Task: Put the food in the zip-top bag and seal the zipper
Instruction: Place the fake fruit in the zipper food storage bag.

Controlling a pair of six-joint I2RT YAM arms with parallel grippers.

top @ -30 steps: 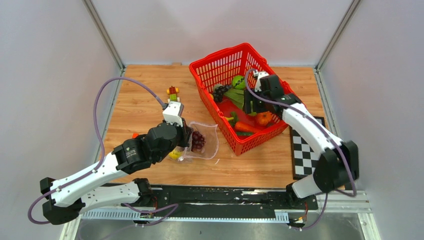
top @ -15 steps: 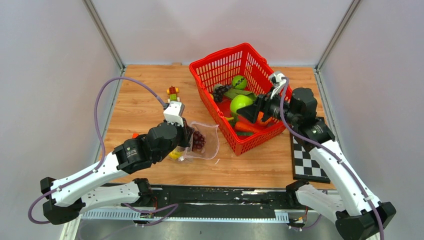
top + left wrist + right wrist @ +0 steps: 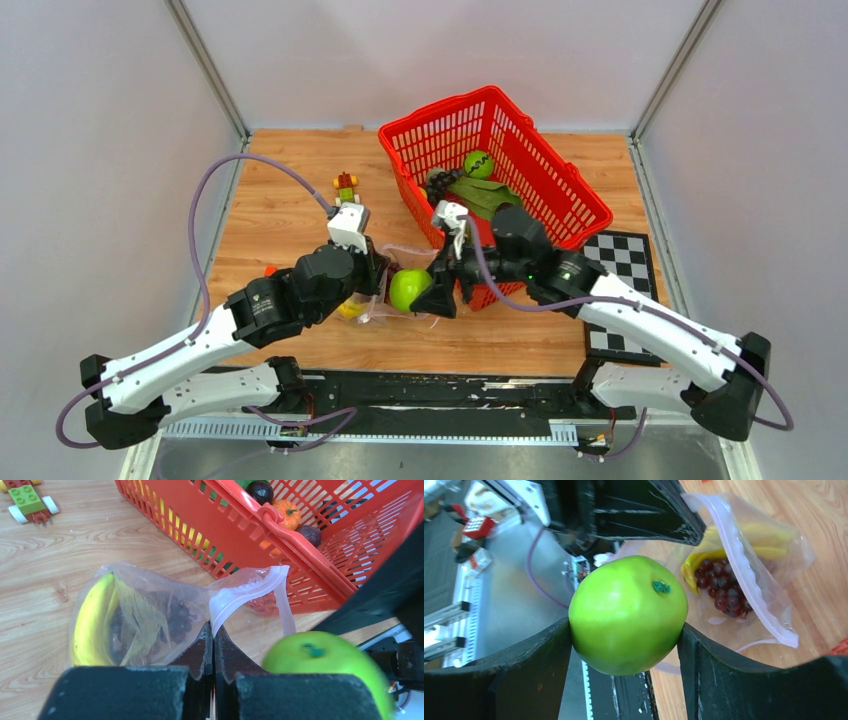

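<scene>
bright, even, diffuse light fills all three views; shadows on the wooden table (image 3: 270,220) are faint and soft-edged. in the left wrist view the close green apple (image 3: 327,665) is blurred. in the right wrist view it shows a soft sheen, background slightly soft.

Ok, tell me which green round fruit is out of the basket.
The apple in the right pincer, held beside the bag; the other, the small watermelon, lies at the basket's far end.

No text, number, brand or sign is readable in any view (the checkered board (image 3: 625,255) shows only squares).
</scene>
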